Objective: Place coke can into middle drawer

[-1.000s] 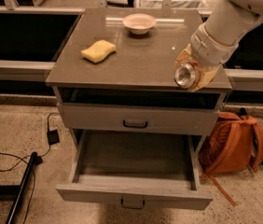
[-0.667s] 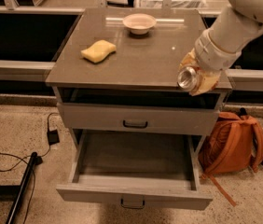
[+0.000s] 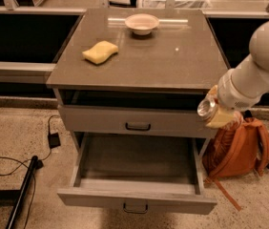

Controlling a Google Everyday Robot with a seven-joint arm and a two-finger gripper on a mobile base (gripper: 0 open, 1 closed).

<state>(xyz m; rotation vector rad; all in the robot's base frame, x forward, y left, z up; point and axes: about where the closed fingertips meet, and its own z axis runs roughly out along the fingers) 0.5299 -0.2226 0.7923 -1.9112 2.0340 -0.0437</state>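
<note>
In the camera view, the pincer hangs just off the right front corner of the cabinet, outside its right edge and about level with the closed upper drawer. It is clenched on the coke can, which lies tilted in the grip with its silver end turned toward the camera. The yellowish fingers wrap it from below and behind, and little of the red body shows. The can touches nothing but the pincer and is clear of the surface.

The middle drawer stands pulled out below and to the left of the pincer, its grey floor bare. The can is not yet over it; it sits beyond the drawer's right wall. Directly beneath the pincer an orange backpack leans on the floor. Up and far to the left, a yellow sponge lies on the surface, with a small bowl farther back.

The step in hand appears to be the carry from the surface to the drawer. The next move calls for travel leftward and down, passing over the drawer's right wall and staying clear of the upper drawer's front. Once the can is above the bare floor, it needs lowering close before letting go, since a can on its side is likely to roll
</note>
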